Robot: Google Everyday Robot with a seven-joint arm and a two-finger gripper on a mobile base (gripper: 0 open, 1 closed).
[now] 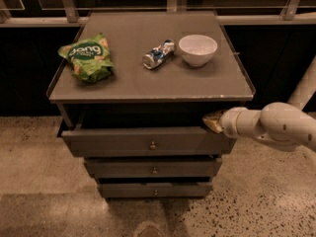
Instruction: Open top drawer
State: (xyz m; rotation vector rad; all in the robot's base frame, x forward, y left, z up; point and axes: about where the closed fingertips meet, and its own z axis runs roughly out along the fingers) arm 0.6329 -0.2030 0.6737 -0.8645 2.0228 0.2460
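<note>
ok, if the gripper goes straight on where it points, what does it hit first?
Likely the top drawer: the gripper is at its right end, pointing left into the opening under the tabletop. Depth is unclear.
</note>
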